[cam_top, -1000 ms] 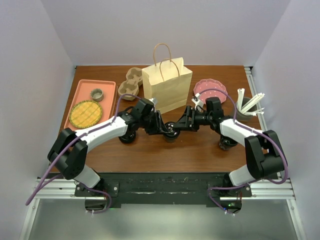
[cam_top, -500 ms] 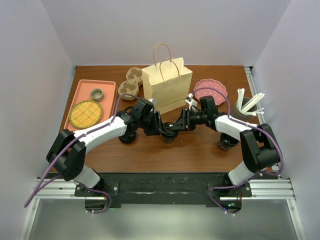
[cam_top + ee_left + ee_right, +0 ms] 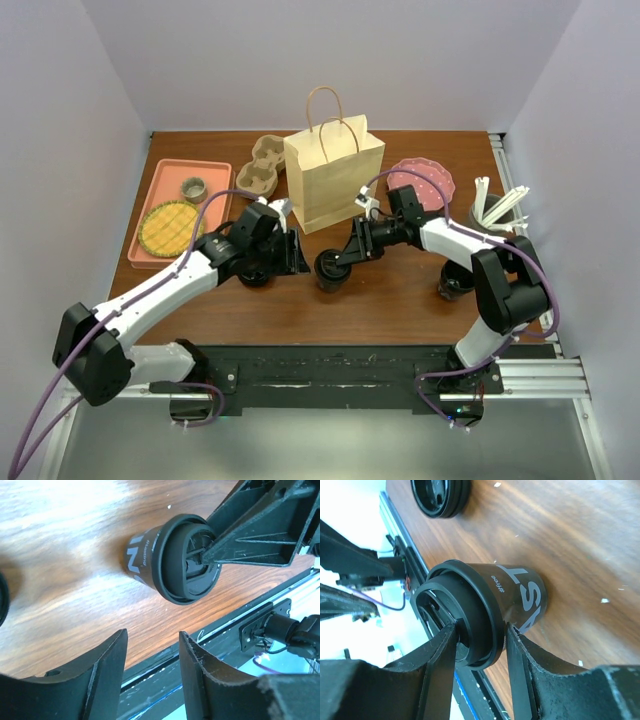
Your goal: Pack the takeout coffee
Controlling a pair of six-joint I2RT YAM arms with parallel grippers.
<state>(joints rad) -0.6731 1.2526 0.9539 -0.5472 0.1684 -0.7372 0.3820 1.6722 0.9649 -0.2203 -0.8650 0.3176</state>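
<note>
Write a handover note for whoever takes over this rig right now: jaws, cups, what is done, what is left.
The left gripper: jaws open, empty, facing the grasped cup.
The right gripper: jaws shut on the lid end of one coffee cup, in front of the paper bag.
A stack of black lids lies by the left arm, the second cup by the right arm.
Done: one cup grasped.
To do: both cups sit outside the bag and the cup carrier; pack them.

Right hand (image 3: 480, 631) clamps the coffee cup (image 3: 522, 594); left hand (image 3: 151, 647) hangs open nearby.
</note>
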